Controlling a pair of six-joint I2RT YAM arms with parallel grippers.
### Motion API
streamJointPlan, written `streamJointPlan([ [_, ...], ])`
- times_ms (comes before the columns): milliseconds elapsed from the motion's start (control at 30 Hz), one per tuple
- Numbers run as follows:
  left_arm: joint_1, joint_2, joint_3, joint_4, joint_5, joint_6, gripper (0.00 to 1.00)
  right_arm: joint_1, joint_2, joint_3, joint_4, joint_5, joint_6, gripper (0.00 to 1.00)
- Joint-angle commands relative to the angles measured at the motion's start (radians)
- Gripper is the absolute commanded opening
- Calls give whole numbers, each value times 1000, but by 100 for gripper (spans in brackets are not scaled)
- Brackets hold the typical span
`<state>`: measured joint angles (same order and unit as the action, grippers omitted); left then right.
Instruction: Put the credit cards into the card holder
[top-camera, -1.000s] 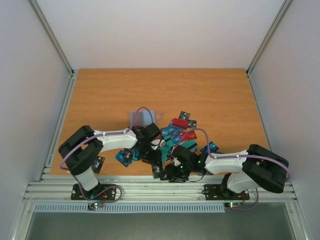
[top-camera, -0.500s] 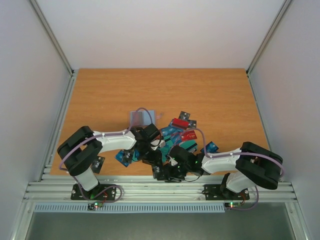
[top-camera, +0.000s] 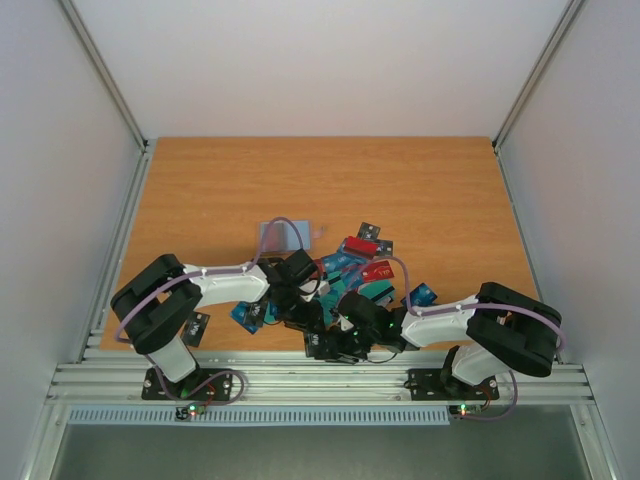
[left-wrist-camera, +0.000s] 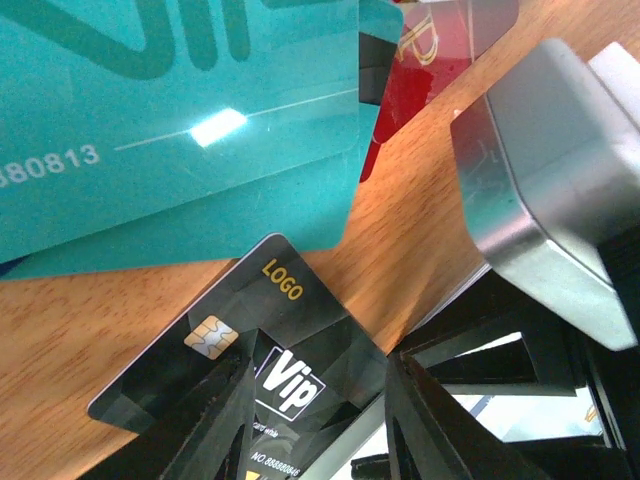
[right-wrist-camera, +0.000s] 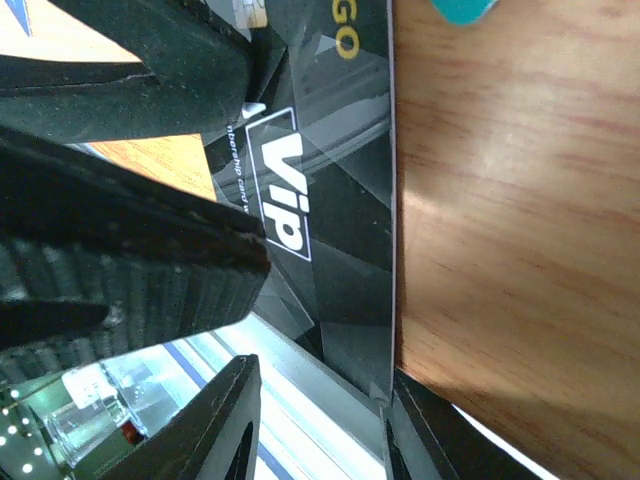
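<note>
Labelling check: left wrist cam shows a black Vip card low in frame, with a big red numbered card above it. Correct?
No. The big numbered card is teal, not red; the left wrist view shows it. The black Vip card low in frame, below it, is right.

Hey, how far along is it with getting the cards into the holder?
Done: nothing I can confirm; the holder lies beside the loose cards, too small to show any card inside. In hand: left gripper and right gripper both sit at one black card by the table's near edge; a grip isn't clear. Left: all those loose cards.
</note>
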<state>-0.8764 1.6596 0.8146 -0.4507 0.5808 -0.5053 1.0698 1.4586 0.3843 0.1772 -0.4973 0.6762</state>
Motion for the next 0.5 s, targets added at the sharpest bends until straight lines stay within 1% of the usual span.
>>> streamJointPlan([
  [0,-13,23,-48,-16,-24,-7,39,-10,7,-7,88,154,-6,32],
  [133,-14,23,-52,-11,-20,-10,39,-10,-4,-13,105,162,-5,27],
  [467,-13,-1,-47,-9,-6,-24,39,-10,-10,-2,100,175,-7,7],
])
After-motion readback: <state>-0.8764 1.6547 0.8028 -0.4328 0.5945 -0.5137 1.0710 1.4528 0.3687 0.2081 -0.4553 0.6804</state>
